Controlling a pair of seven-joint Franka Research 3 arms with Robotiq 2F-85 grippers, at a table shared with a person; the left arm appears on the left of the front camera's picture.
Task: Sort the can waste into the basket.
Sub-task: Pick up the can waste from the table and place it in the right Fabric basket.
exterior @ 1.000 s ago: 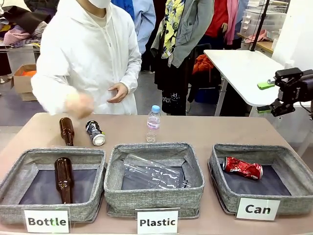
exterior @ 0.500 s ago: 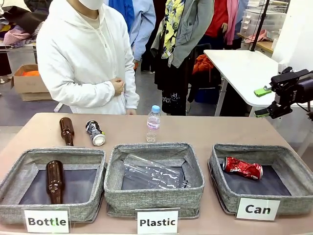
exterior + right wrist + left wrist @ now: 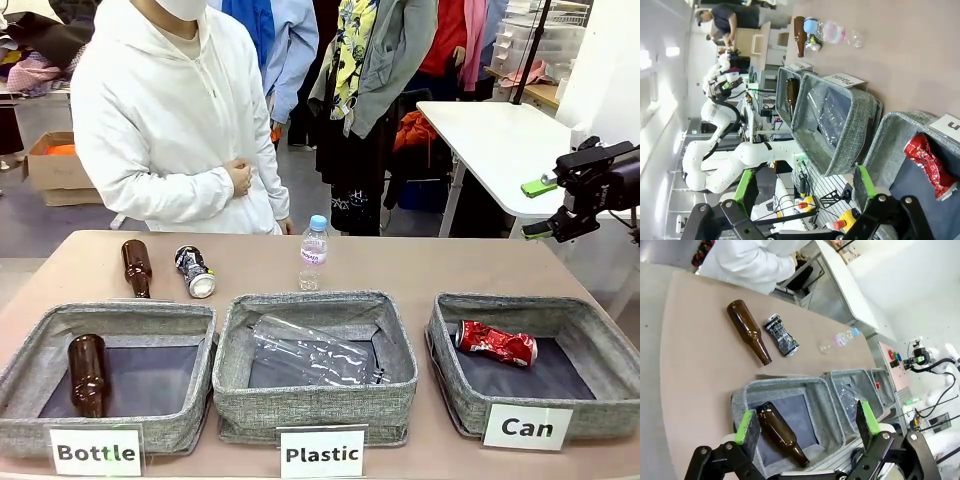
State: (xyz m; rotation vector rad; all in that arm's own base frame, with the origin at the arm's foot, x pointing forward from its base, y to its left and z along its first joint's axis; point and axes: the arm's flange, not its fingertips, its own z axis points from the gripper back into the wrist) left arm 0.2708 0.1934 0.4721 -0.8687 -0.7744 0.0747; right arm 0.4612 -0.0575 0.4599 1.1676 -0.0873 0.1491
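1. left hand (image 3: 806, 419): black fingers, green pads, spread wide, nothing between them; above the near edge of item 2.
2. Grey woven-fabric basket (image 3: 120, 312), dark lining, white card (image 3: 96, 451) reading "Bottle". Holds one brown glass bottle (image 3: 87, 373) lying on its side.
3. Second brown glass bottle (image 3: 136, 267), lying on the tan surface (image 3: 450, 265) behind item 2.
4. dark can (image 3: 194, 271): crushed, black with white print too small to read, silver end. Lies on the surface just beside item 3, outside every basket.
5. Middle grey basket (image 3: 315, 400), card (image 3: 321, 454) reading "Plastic". Holds a flattened clear plastic bottle (image 3: 310, 352).
6. Clear water bottle (image 3: 314, 253), blue cap, pinkish label unreadable, upright behind item 5.
7. Can basket (image 3: 450, 350): same grey fabric, card (image 3: 527, 427) reading "Can". Holds the red can (image 3: 496, 343), crushed, with white marks.
8. right hand (image 3: 540, 207): fingers apart, empty, raised beyond the surface's right edge.
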